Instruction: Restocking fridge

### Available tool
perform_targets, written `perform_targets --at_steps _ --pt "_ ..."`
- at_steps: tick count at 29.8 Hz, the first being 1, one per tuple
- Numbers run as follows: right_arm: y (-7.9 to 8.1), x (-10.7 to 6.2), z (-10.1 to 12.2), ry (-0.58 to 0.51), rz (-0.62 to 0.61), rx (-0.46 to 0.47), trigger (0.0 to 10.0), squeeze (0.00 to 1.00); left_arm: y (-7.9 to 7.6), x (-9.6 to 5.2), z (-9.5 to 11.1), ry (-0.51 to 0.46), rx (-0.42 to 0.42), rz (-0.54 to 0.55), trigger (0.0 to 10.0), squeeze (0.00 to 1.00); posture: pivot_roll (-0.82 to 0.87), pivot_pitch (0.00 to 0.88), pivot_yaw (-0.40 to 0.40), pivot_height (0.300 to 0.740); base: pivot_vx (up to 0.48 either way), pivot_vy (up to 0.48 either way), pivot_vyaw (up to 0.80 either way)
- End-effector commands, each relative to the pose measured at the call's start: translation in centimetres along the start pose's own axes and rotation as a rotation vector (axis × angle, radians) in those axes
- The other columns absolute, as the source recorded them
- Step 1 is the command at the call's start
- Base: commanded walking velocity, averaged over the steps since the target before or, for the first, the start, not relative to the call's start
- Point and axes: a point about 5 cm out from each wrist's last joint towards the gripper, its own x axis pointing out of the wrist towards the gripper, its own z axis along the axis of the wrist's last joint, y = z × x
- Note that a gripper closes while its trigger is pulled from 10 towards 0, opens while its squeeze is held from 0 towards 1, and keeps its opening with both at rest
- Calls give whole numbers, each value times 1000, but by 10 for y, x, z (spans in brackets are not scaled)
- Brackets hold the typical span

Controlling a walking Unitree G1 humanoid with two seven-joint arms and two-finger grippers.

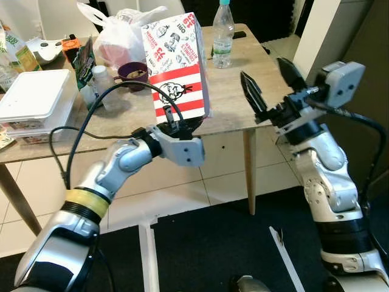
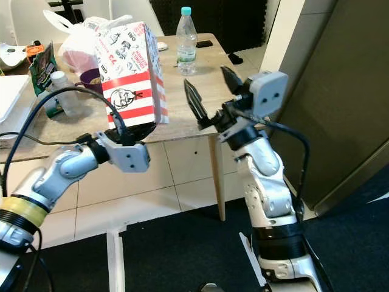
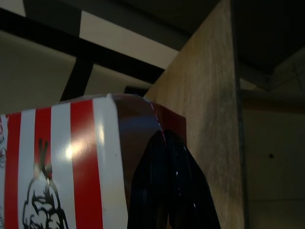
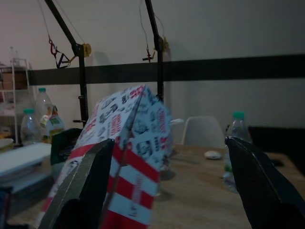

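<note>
Left gripper (image 1: 188, 125) (fingertips hidden) under carton (image 1: 176, 64)

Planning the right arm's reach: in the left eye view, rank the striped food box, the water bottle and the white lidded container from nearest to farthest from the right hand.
Measured from the right hand, which is open:
1. Striped food box, just to its left, held at the table's edge by the left hand.
2. Water bottle, farther back on the table.
3. White lidded container, at the table's far left.

Head eyes look down; wrist cameras closely share the carton (image 1: 176, 64).
</note>
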Motion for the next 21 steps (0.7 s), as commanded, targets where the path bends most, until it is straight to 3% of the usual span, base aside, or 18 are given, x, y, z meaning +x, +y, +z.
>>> perform_targets --at_steps 1,3,9,21 --pt "1 2 -4 35 -6 50 10000 0 -2 5 3 -5 7 -5 10000 0 -14 79 -19 740 0 0 0" --pt "4 6 -10 102 12 100 10000 0 -5 7 5 -14 15 -11 10000 0 -15 81 -20 740 0 0 0" --pt "3 12 -29 229 -30 123 10000 0 -5 10 9 -32 34 -19 10000 0 -12 90 -24 740 0 0 0" --pt "7 23 -46 320 -55 131 10000 0 -8 14 14 -50 41 -25 10000 0 -2 94 -25 740 0 0 0"
